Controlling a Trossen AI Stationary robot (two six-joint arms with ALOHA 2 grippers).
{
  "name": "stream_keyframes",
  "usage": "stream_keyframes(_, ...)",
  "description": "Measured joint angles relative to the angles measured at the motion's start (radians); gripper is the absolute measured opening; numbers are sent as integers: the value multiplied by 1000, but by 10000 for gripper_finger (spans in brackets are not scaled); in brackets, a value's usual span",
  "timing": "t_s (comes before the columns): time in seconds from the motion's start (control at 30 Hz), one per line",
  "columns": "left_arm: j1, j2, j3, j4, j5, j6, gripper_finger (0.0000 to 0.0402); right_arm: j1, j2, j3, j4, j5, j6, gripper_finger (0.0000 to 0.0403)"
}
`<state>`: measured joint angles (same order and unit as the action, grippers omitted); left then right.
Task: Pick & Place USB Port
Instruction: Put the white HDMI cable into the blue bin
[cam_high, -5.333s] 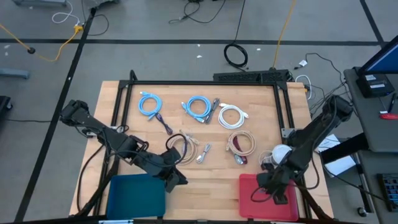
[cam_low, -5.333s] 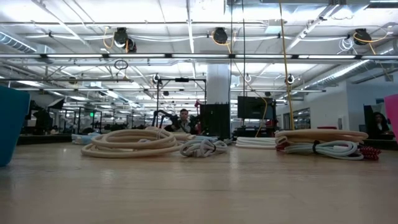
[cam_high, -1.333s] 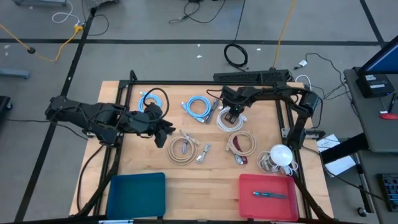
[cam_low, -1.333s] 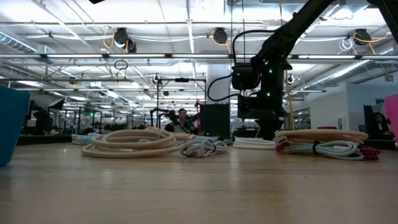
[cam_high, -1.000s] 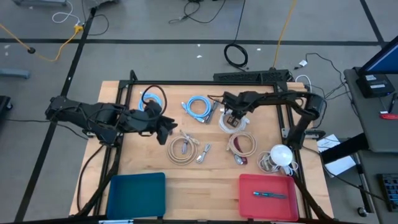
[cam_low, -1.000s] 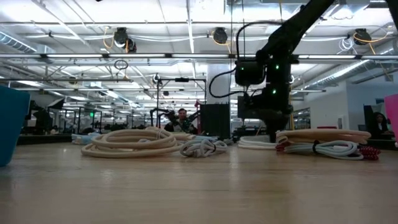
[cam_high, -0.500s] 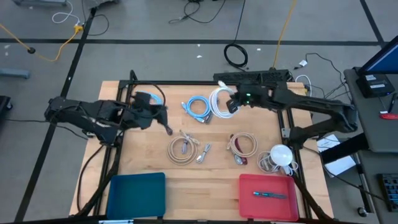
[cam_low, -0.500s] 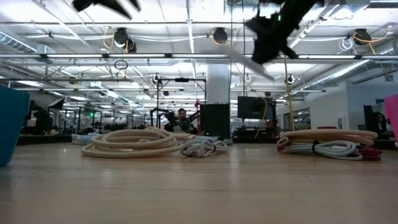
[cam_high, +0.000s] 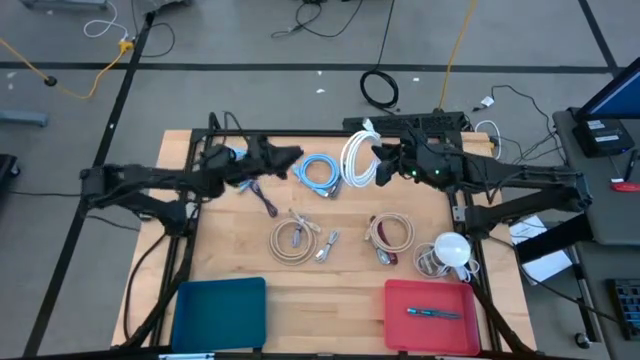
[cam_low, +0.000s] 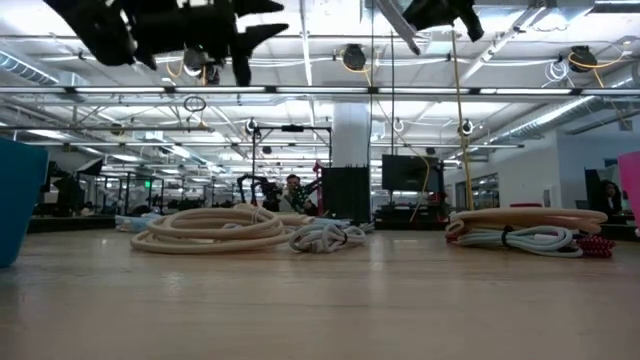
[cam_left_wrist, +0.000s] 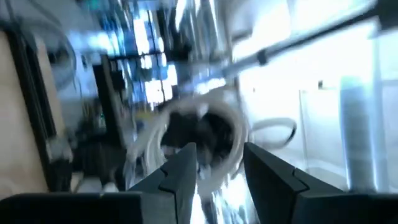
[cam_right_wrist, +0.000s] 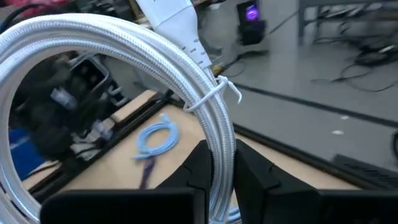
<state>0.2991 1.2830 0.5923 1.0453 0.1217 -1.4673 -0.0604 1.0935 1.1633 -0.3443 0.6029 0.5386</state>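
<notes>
My right gripper (cam_high: 378, 162) is shut on a white braided cable coil (cam_high: 357, 160), raised high over the table's far middle. In the right wrist view the coil (cam_right_wrist: 124, 43) is bound by a thin white tie (cam_right_wrist: 219, 87) and ends in a white plug (cam_right_wrist: 177, 22). My left gripper (cam_high: 290, 155) is open and lifted, pointing at the coil from the table's left. Its wrist view looks between its fingers (cam_left_wrist: 221, 162) at the white coil (cam_left_wrist: 199, 134). Both arms show only at the top of the low view. My right gripper pinches the coil's bundled loops (cam_right_wrist: 219, 140) between its two fingers, several strands together, just below the tie. The fingers come roughly level from the table's right. The coil is lifted clear of the table and stands on edge beyond the fingers.
Flat on the table lie two light blue coils (cam_high: 320, 172) (cam_high: 237, 156), a short purple-tipped cable (cam_high: 265, 200), a beige coil (cam_high: 293, 240), a beige-and-red coil (cam_high: 388, 232) and a white bundle (cam_high: 447, 250). A blue bin (cam_high: 220, 315) and a red bin (cam_high: 395, 320) sit at the near edge.
My right gripper came down on the white coil, took hold, and lifted it clear, up and toward the far edge; the coil turned from lying flat to standing on edge. My left gripper rose from the table's left middle and swung toward the far edge and the lifted coil.
</notes>
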Motion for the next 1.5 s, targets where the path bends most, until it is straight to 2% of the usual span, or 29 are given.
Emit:
stream_keyframes(0.07, -14, 28, 62, -37, 72, 52, 137, 4, 17, 1, 7, 25, 1, 31)
stream_keyframes(0.1, -28, 36, 109, -111, 97, 116, 140, 4, 27, 1, 4, 26, 3, 31)
stream_keyframes(0.2, -59, 45, 278, -543, 137, 375, 156, 4, 69, 1, 8, 25, 14, 31)
stream_keyframes(0.3, -84, 54, 453, -891, 65, 582, 183, 4, 108, 1, 5, 24, 25, 31)
stream_keyframes(0.43, -90, 64, 598, -1111, 5, 731, 220, 4, 148, 1, 25, 14, 25, 31)
stream_keyframes(0.53, -79, 85, 654, -1160, 0, 761, 238, 4, 166, 1, 38, -2, 30, 31)
stream_keyframes(0.73, -50, 124, 657, -1196, 46, 763, 243, 3, 181, 0, 40, -4, 34, 31)
stream_keyframes(0.97, -61, 175, 657, -1101, 109, 729, 244, 3, 181, 0, 37, -6, 38, 31)
stream_keyframes(1.5, -81, 136, 655, -1089, 148, 754, 244, 1, 181, 1, 21, -5, 25, 31)
